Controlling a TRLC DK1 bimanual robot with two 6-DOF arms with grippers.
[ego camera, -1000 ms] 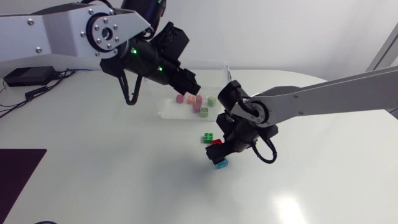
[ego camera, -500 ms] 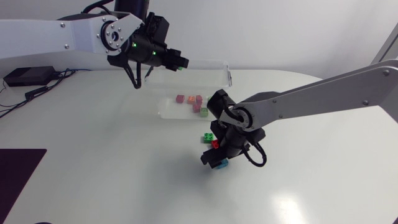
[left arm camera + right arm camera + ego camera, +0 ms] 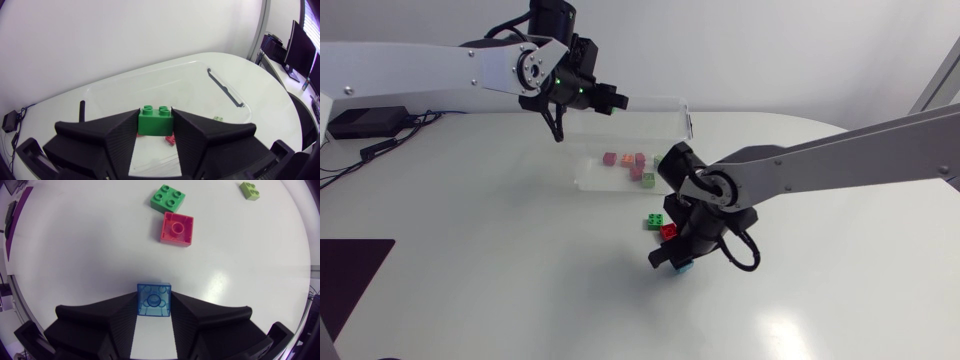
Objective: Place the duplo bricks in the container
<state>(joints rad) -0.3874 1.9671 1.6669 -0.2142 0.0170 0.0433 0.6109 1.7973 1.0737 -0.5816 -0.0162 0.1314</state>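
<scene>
My left gripper (image 3: 613,101) hangs over the far left of the clear container (image 3: 672,108). In the left wrist view it (image 3: 155,113) is shut on a green brick (image 3: 155,123), with the container (image 3: 227,92) below. Several bricks (image 3: 626,160) lie inside the container. My right gripper (image 3: 672,258) is down on the table in front of the container, shut on a blue brick (image 3: 154,302), whose edge shows in the head view (image 3: 684,267). Ahead of the right gripper lie an upturned red brick (image 3: 176,229) and a green brick (image 3: 168,198).
A light green brick (image 3: 249,190) lies further ahead of the right gripper. In the head view the red brick (image 3: 668,231) and green brick (image 3: 655,221) sit close by the right wrist. A dark mat (image 3: 348,270) lies at the table's near left.
My right gripper has closed its fingers on the blue brick. My left arm has swung back from over the container's middle towards its far left.
</scene>
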